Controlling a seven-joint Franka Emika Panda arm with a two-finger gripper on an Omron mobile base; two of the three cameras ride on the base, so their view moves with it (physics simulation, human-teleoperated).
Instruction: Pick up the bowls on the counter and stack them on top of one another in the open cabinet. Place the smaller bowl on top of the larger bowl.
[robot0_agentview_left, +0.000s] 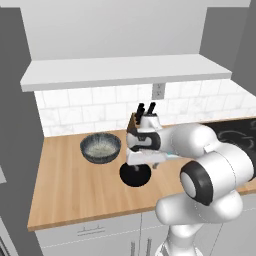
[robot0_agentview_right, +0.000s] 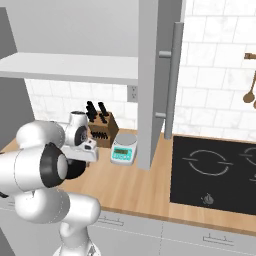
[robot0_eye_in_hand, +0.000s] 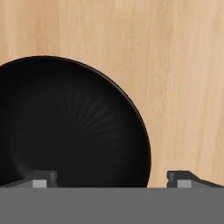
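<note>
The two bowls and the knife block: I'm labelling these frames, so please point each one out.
larger bowl (robot0_agentview_left: 100, 147), left base view, speckled inside.
smaller bowl (robot0_eye_in_hand: 74, 122), hand view, black inner wall.
knife block (robot0_agentview_right: 103, 131), right base view, wooden front face.

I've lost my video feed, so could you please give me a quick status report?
Gripper open, over small glossy black bowl, one fingertip either side of its rim. Wide speckled grey bowl beside it on wooden counter. Nothing in the way.

Larger bowl: speckled grey, upright on counter. Smaller bowl: glossy black, upright, nearby. Open cabinet: white bottom board above.
</note>
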